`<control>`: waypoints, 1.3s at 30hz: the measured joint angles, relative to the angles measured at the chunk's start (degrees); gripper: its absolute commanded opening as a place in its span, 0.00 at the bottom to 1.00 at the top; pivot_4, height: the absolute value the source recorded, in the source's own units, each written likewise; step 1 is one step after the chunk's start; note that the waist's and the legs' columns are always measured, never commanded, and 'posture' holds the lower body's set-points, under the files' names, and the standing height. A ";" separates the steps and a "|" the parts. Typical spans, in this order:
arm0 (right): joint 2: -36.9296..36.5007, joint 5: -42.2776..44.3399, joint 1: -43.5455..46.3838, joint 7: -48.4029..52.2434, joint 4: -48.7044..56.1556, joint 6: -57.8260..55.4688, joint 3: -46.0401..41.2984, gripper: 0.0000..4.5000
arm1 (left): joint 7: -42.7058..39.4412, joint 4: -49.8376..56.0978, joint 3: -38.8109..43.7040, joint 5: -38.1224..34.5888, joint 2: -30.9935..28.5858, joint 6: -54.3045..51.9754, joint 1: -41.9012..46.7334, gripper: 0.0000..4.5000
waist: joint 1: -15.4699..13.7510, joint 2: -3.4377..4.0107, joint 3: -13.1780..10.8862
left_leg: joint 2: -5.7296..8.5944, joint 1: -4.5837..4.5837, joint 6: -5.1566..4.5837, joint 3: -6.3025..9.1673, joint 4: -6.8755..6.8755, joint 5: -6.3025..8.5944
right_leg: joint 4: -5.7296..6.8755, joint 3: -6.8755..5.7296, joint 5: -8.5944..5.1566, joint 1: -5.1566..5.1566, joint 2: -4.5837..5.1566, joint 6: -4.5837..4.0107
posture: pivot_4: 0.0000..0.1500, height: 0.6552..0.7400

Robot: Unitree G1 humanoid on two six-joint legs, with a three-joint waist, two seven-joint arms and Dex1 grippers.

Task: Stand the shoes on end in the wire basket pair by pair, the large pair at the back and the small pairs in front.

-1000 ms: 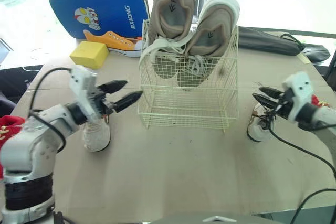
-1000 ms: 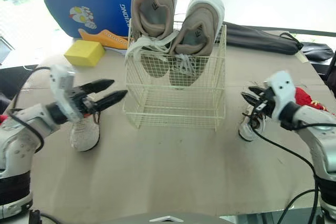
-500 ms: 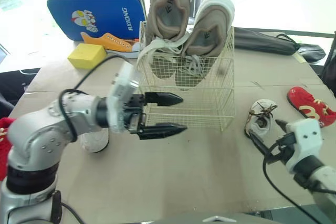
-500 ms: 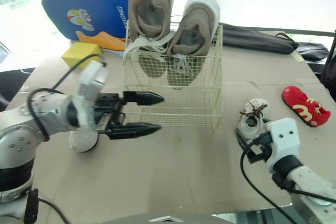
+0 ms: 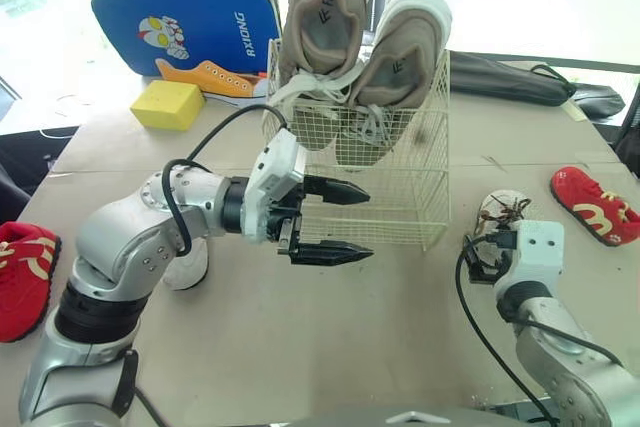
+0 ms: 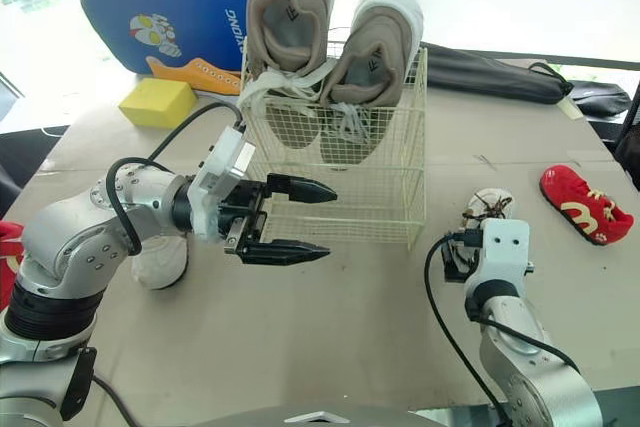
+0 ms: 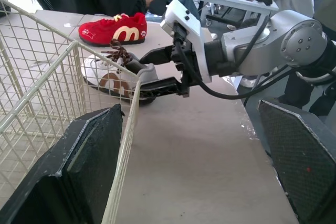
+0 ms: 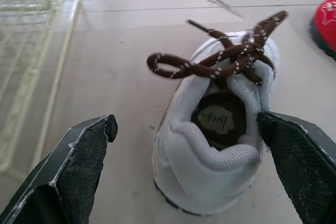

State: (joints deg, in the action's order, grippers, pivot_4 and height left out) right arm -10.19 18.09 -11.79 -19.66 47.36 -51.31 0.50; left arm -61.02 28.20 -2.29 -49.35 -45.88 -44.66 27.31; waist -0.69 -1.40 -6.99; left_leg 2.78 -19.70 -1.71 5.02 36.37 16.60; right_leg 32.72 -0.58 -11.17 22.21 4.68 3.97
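My left gripper [image 5: 366,222] hangs with fingers spread wide, close before the front wall of the wire basket [image 5: 410,197]. The large beige shoes [image 5: 330,27] stand on end at its back. My right gripper [image 5: 480,259] is just beside the small white shoe [image 5: 503,215], near the worktop's right edge.

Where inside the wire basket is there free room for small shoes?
The front half of the wire basket, between its front wall and the large beige pair, is bare. The back is crowded by that pair. The open left tool hovers at the front wall.
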 measured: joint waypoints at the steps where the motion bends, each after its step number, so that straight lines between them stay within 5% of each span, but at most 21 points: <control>1: 0.63 -0.95 0.55 -0.46 -0.99 -0.02 -0.25 0.99 | 0.00 0.00 -0.01 0.10 0.12 0.02 0.00 1.00 | -0.05 -0.02 0.01 | 0.00 0.00 -0.05 0.02 0.00 0.03 | 0.00 0.00 0.00 -0.01 -0.01 0.00 | 1.00 1.00; 11: -2.74 -5.77 0.65 4.40 -4.22 -1.17 -1.69 0.00 | 2.48 -0.11 -0.03 1.10 4.03 0.58 -0.59 1.00 | -0.32 0.02 -0.01 | 0.12 -0.02 -0.07 0.13 0.05 0.03 | 0.01 0.05 0.00 -0.08 -0.01 0.00 | 1.00 1.00; 21: -17.48 -6.52 -4.39 20.77 -4.58 3.53 -15.02 0.00 | 6.24 -4.11 0.05 1.67 10.69 1.19 -0.51 1.00 | 0.03 0.10 -0.04 | 0.10 0.01 -0.22 0.04 0.06 0.09 | 0.00 0.12 0.01 -0.12 -0.05 0.01 | 1.00 1.00; 28: -41.70 3.55 -6.64 59.10 -6.84 20.01 -39.81 0.00 | 13.16 -9.68 -0.25 -2.77 20.11 -4.28 7.21 1.00 | -0.07 0.03 -0.09 | -0.02 0.05 -0.36 0.24 0.22 0.15 | -0.30 0.05 0.02 -0.58 -0.29 0.08 | 1.00 1.00; 35: -65.31 22.86 6.02 90.32 -11.63 17.65 -51.09 0.00 | 4.10 -23.04 3.52 -12.59 13.56 -16.15 21.17 1.00 | -0.01 0.21 -0.48 | -0.15 -0.01 -0.44 0.26 0.40 0.21 | -0.26 -0.10 0.00 -0.56 -0.26 0.03 | 1.00 1.00; 39: -71.82 28.01 11.45 100.32 -14.92 15.99 -50.52 0.00 | -2.70 -29.16 4.91 -14.79 6.50 -22.11 27.06 1.00 | -0.18 0.01 -0.41 | -0.01 -0.08 -0.44 0.32 0.29 0.22 | -0.51 -0.17 0.06 -0.57 -0.10 -0.12 | 1.00 1.00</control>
State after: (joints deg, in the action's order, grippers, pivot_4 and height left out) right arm -82.01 46.10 -0.33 80.66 32.44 -35.31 -50.02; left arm -63.72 -0.96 2.62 -64.13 -39.38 -66.78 54.37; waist -0.87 -1.39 -7.40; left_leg 2.77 -19.79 -2.15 5.34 36.66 16.82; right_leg 32.21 -0.75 -11.10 21.64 4.58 3.84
